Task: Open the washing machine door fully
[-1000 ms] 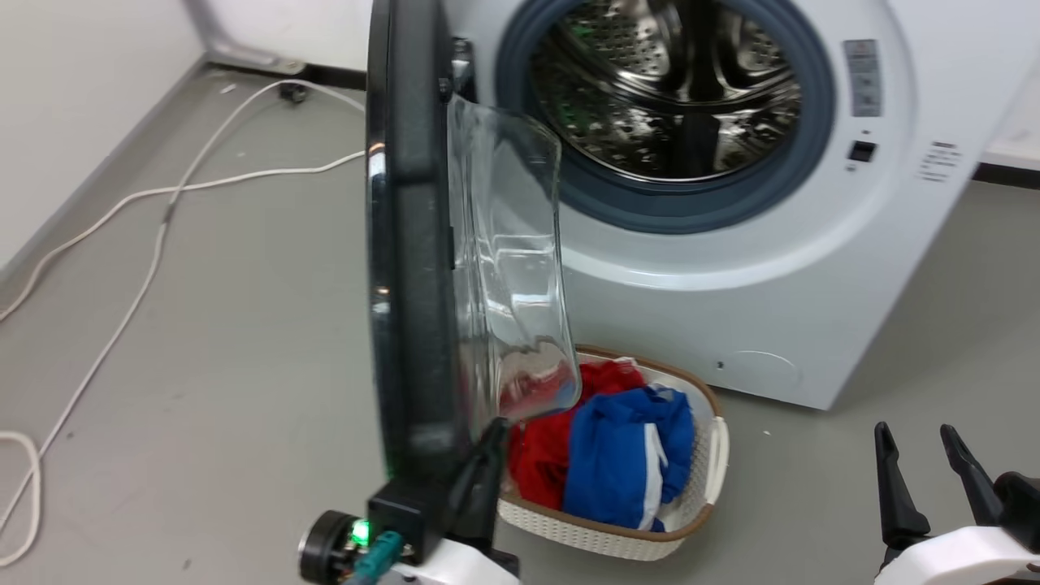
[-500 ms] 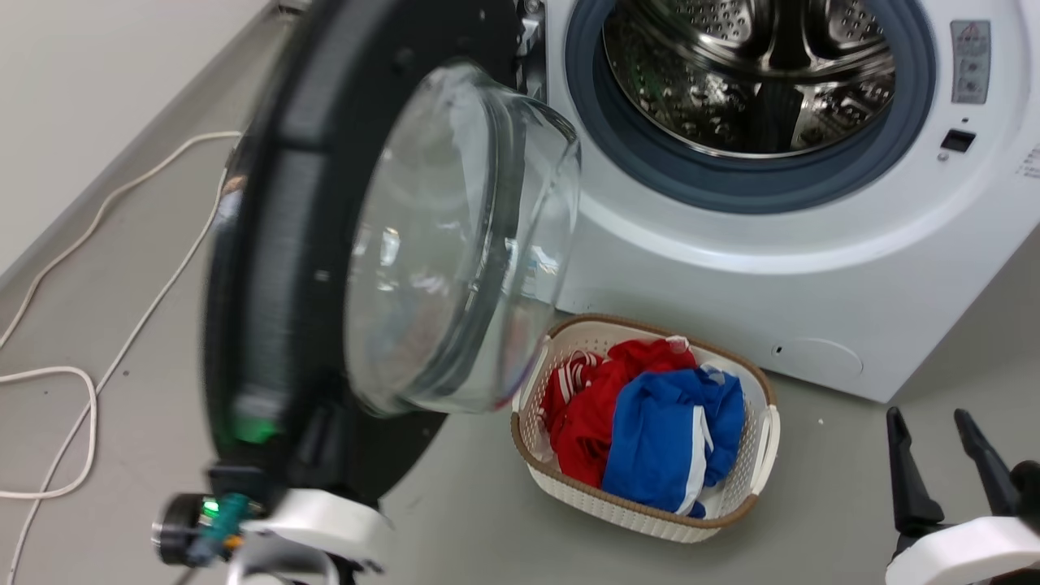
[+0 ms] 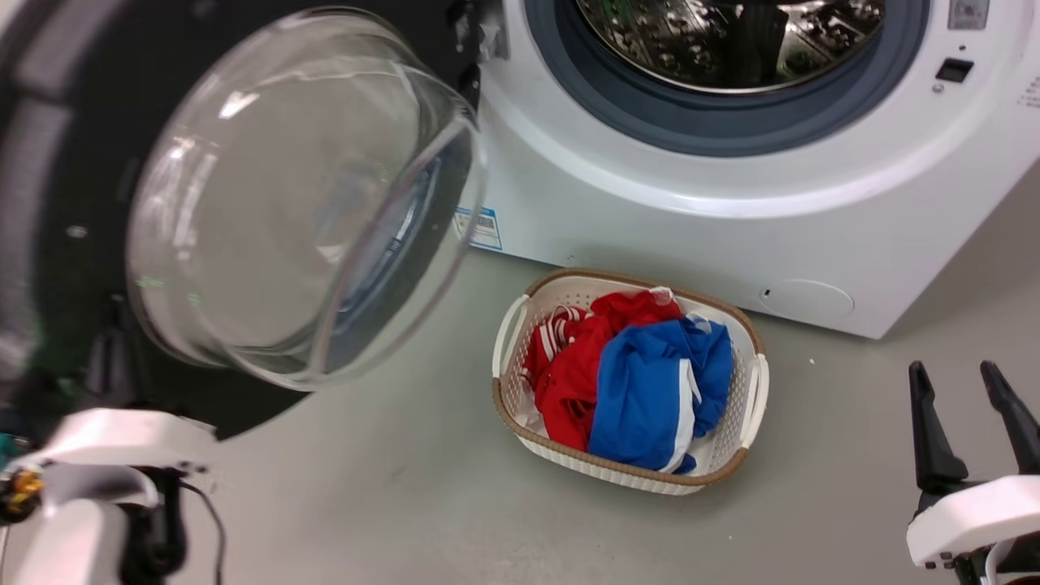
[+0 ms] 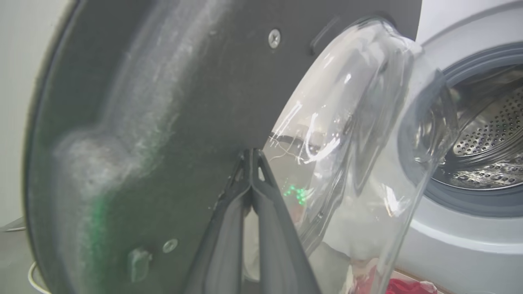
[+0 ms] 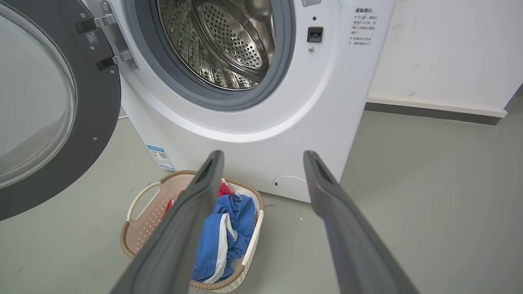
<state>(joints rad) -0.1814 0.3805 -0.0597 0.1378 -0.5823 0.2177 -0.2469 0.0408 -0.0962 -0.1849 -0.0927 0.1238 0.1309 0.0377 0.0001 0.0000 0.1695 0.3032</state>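
Black-framed, the washing machine door [image 3: 73, 162] stands swung out at left. The left gripper [image 4: 251, 157], fingers pressed together, touches its inner face; the tips may skid onto the slick glass bowl [image 4: 359, 143], stalling the door. The right gripper [image 3: 952, 372] hangs spread, near right.

Laundry area, bare and utilitarian. A white front-loading washing machine [image 5: 253, 122] with a steel drum [image 5: 229, 41] stands on a plain grey floor [image 3: 406, 487]. A wicker basket [image 3: 626, 478] of red and blue clothes [image 3: 642, 390] sits just before it. Behind is a white wall [image 5: 445, 49] with dark skirting [image 5: 429, 112].
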